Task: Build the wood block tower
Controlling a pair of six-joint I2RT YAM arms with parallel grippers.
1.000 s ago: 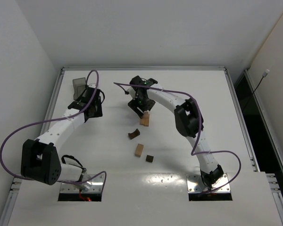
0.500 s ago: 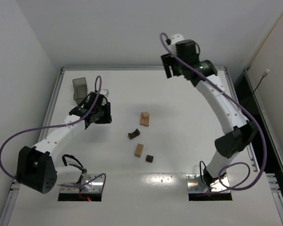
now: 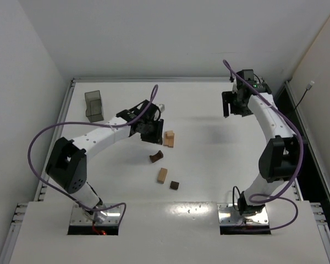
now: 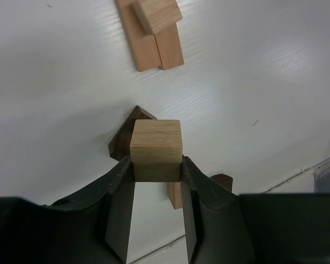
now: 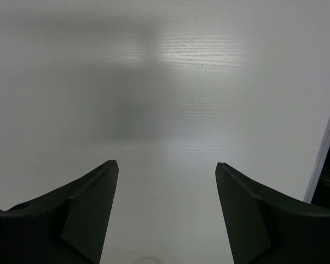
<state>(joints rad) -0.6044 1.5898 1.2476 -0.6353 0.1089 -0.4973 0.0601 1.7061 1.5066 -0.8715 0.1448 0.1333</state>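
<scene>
Toward the middle of the worktop, slightly nearer its far edge, I have the left gripper clamped on a light tan cube. The grip is on two opposite side faces, so the top and bottom faces are free for seating. The cube appears to be carried clear of the surface, just beside the wood block tower. The tower reads as two tan bars lying flat side by side with one tan block resting on them (the wrist view shows that upper block turned slightly off square).

Loose stock lies on the near-edge side of the tower:
- a dark brown arch piece, closest to it
- a loose tan block
- a small dark cube

The right gripper hangs with its jaws wide apart and nothing between them, toward the far right corner. In my judgement this leaves the stack unobstructed. A grey bin stands by the far left corner.

Next step, as I judge it: bring the held cube over the tower, level it, and lower it before release. An off-centre set-down could topple the upper block
</scene>
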